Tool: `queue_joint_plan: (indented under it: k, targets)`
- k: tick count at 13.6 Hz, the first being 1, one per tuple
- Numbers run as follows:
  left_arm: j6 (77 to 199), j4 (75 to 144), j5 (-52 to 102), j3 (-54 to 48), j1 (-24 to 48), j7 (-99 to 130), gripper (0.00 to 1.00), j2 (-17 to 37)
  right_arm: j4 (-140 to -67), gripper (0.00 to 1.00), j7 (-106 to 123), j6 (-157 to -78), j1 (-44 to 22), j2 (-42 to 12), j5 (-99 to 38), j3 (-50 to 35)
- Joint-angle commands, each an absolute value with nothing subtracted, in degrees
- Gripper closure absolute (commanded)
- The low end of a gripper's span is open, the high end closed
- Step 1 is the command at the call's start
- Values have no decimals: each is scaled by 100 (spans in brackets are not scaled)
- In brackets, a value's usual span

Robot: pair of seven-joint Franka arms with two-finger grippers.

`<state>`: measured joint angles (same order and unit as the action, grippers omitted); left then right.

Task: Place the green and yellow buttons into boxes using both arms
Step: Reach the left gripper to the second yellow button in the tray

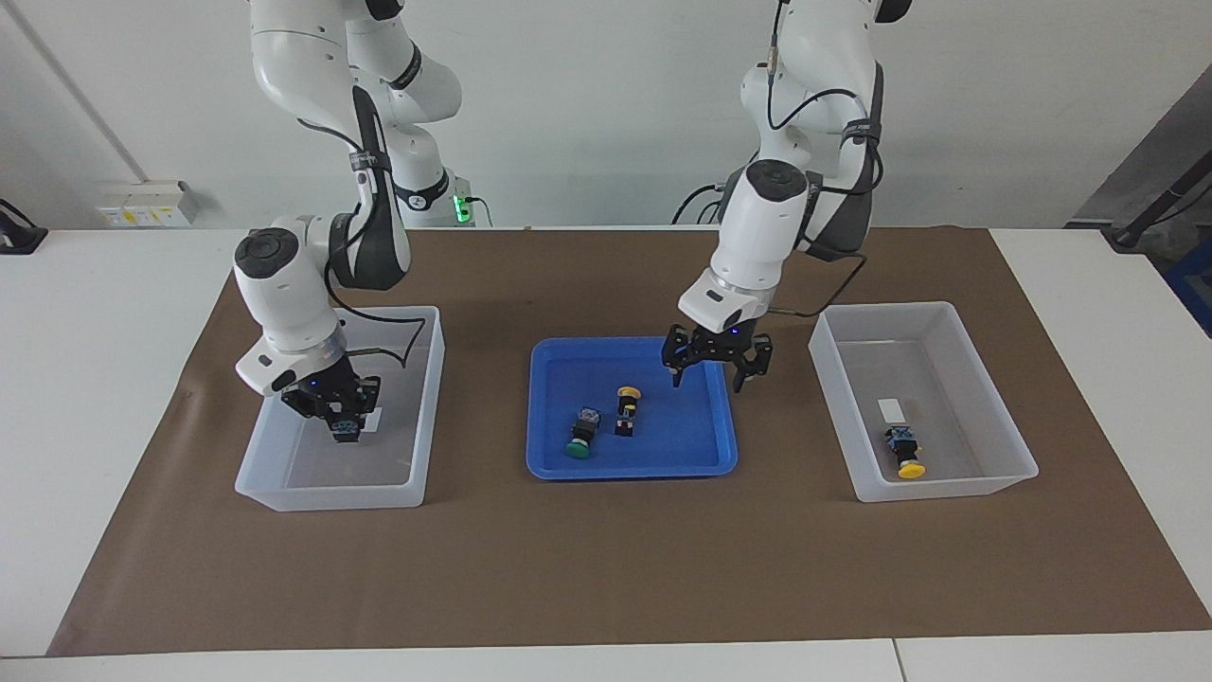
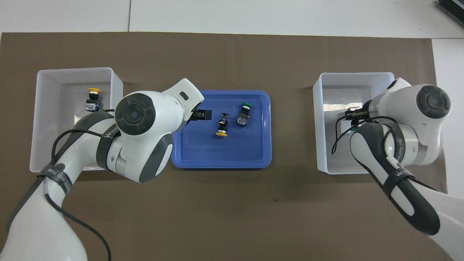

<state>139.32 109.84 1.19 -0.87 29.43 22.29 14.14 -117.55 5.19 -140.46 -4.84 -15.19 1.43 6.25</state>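
I am holding my left gripper (image 1: 717, 372) over the blue tray (image 1: 559, 464), its fingers (image 1: 676, 373) spread apart with nothing between them; one yellow button (image 1: 626, 410) and one green button (image 1: 581, 434) are lying in the tray just below and beside those fingers, close together, not touching my fingers. My right gripper (image 1: 343, 417) is hanging inside the box (image 1: 327, 494) at the right arm's end, fingers clamped together on a held green button (image 2: 354, 127). The other yellow button (image 1: 904, 453) is lying in the second box (image 1: 947, 488) at the left arm's end, well apart from my left fingers. Everything is sitting on a brown mat (image 1: 606, 568) covering the middle of a white surface (image 1: 104, 313). A pale wall (image 1: 606, 114) is rising past the arms' bases, with a socket strip (image 1: 142, 203) low on it.
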Motion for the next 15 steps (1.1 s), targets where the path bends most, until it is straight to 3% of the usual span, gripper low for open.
queue_joint_plan:
  k: [1, 3, 5, 9, 13, 15]
  targets:
    - [14508, 10829, 70, 18, 3373, 2662, 0, 1949, -11751, 0, 615, -14063, -413, -1477, 123, 554]
    - [15036, 10819, 79, 9, 3498, 2856, 5, 2223, -11707, 0, 607, -13923, -465, -1337, 132, 545]
    - [15108, 10811, 62, 9, 3550, 2856, 20, 2372, -11349, 0, 571, -13293, -536, -1161, 123, 501]
    - [15346, 10960, 53, 17, 3586, 2795, 100, 2452, -11039, 0, -260, -12788, -956, -941, 123, 492]
    - [15267, 10907, 44, 79, 3551, 2795, 100, 2330, -10662, 0, -1833, -12542, -1502, -1037, 114, 492]
    - [14690, 10934, 18, 123, 3411, 2786, 100, 1813, -10591, 0, -2545, -12647, -1870, -1186, 27, 492]
